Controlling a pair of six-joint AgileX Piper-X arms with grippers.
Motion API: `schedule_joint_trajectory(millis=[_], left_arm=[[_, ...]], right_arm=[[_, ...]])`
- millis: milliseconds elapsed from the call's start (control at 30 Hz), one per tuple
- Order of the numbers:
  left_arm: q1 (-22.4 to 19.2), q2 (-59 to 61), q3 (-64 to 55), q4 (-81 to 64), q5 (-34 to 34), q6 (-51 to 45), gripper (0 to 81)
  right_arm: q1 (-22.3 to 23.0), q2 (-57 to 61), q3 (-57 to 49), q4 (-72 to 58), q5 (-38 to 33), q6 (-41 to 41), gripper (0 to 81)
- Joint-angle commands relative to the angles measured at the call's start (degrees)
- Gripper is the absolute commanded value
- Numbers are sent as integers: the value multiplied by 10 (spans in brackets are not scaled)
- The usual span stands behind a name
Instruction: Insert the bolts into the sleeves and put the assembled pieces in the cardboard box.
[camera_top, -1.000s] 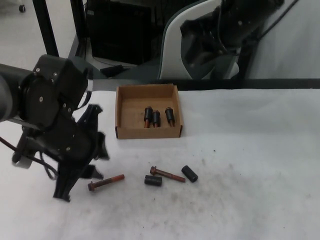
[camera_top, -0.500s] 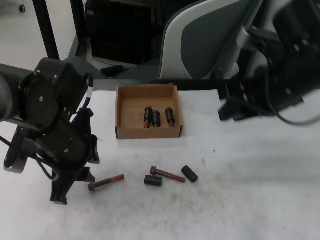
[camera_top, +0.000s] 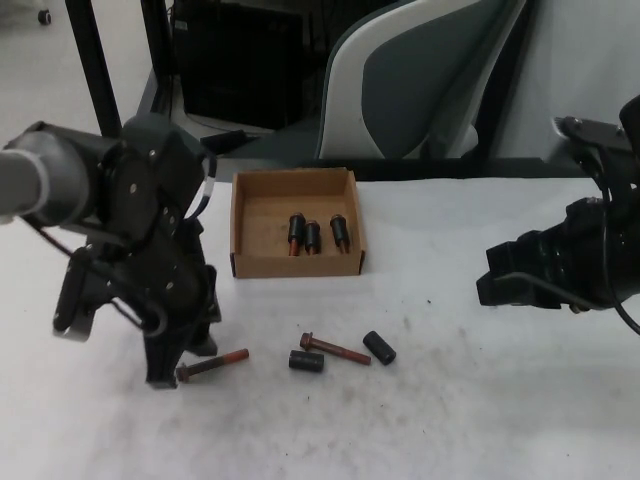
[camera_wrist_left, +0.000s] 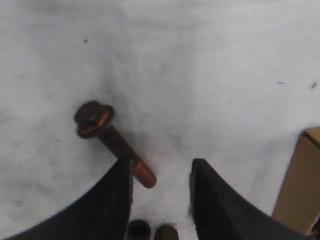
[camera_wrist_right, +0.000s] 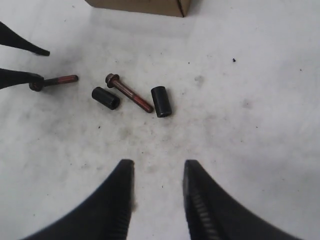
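Left tool (camera_wrist_left: 161, 167) now lower and spread, bolt (camera_wrist_left: 112, 137) tip beside one finger (camera_wrist_left: 112, 210).

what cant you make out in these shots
cardboard box: cut off by the edge in the left wrist view, inside hidden.
assembled pieces: too small in the high view to tell whether each is fully seated.
bolt by the left claw: a finger overlaps its shank in the left wrist view, so contact is unclear.

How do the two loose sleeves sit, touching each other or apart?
Apart. The right wrist view shows one sleeve and the other sleeve with a bolt lying between them.
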Motion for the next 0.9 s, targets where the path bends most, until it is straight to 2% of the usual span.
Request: schedule_joint_trajectory(millis=[0, 100, 433, 567, 867], left_arm=[[-1, 16, -33, 22, 4, 2, 363], [-1, 26, -55, 95, -21, 15, 363], [-8, 28, -56, 144, -30, -7, 363], [-13, 28, -45, 129, -29, -45, 363], [-13, 62, -38, 103, -15, -55, 363]], right_arm=[[1, -7, -1, -20, 0, -1, 320], [1, -7, -1, -20, 0, -2, 320], [1, -7, 1, -39, 2, -15, 320], [1, -7, 1, -43, 0, -15, 320], [1, -7, 1, -15, 0, -15, 320]])
